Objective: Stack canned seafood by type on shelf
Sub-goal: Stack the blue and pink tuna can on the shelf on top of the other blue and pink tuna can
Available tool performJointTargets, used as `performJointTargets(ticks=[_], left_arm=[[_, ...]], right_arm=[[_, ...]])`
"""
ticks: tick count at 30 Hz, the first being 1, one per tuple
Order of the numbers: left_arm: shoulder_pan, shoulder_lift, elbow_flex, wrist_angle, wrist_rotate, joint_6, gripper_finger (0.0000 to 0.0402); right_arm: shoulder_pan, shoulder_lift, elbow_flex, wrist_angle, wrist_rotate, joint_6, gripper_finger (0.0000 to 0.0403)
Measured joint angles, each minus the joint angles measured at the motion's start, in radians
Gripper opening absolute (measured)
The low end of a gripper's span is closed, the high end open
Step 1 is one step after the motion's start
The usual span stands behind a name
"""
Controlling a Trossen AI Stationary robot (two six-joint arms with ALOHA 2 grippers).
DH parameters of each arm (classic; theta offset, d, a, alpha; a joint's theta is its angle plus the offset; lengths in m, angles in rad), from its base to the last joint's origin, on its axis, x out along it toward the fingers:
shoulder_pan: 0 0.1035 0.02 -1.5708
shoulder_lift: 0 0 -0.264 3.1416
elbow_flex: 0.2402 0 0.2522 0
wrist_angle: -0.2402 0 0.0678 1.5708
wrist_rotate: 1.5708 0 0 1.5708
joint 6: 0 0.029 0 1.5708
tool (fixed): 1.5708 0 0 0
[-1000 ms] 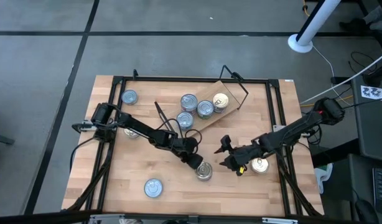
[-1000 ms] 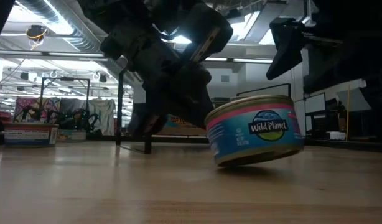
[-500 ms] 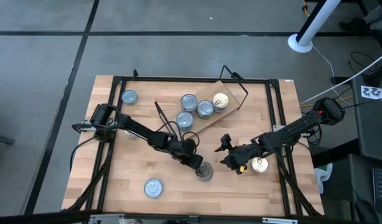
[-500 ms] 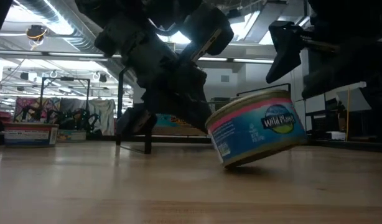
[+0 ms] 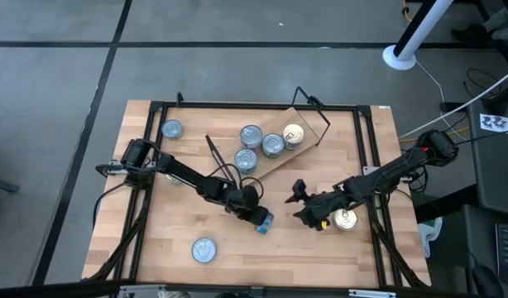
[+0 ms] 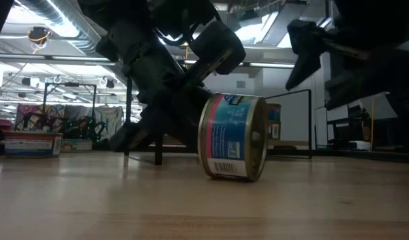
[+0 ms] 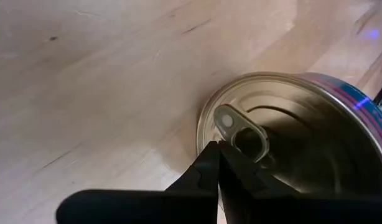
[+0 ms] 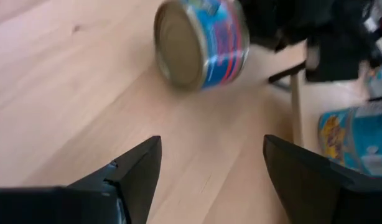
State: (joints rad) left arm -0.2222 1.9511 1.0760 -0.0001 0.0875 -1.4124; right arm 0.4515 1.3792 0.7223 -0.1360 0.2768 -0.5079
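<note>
1. The table (image 5: 171, 248) carries everything; the shelf (image 5: 308, 132) lies slanted across its far middle, with three blue-labelled tins and one gold tin (image 5: 293, 134) on its plank.
2. The left arm reaches from the table's left edge to the centre. Its left gripper (image 5: 251, 213) has its fingers clenched tight together, and in the left wrist view the tips press at the lid of a tin beside the pull ring, holding nothing.
3. The right arm comes in from the right edge. Its right gripper (image 5: 302, 207) hovers with fingers spread wide and empty, just beside a gold tin (image 5: 346, 219) standing on the table.
4. The blue tin (image 6: 232, 137) in the middle is what changed: a second ago it sat tilted on its rim, and now it has tipped fully onto its side, lid towards the left gripper, base towards the right one.
5. On its side it may roll, and I judge it must be righted before it can go on a stack.
6. Three more tins (image 5: 203, 249) wait loose, at the near-left, the far-left (image 5: 172, 129) and partly hidden under the left arm.
</note>
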Motion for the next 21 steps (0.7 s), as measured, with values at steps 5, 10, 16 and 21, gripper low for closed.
performJointTargets(ticks=[5, 10, 16, 21], left_arm=[[0.002, 0.0, 0.0, 0.003, -0.005, 0.0, 0.0001], [0.001, -0.001, 0.0, 0.011, -0.018, -0.025, 0.0001], [0.002, -0.001, 0.001, 0.012, -0.057, -0.034, 0.0001], [0.002, -0.002, 0.001, 0.015, -0.072, -0.044, 0.0001]], right_arm=[[0.0, 0.0, 0.0, 0.097, -0.021, -0.059, 0.028], [-0.009, 0.0, 0.0, 0.135, -0.053, -0.124, 0.028], [-0.073, 0.001, 0.0, 0.155, -0.176, -0.108, 0.028], [-0.116, 0.01, 0.0, 0.244, -0.258, -0.1, 0.028]])
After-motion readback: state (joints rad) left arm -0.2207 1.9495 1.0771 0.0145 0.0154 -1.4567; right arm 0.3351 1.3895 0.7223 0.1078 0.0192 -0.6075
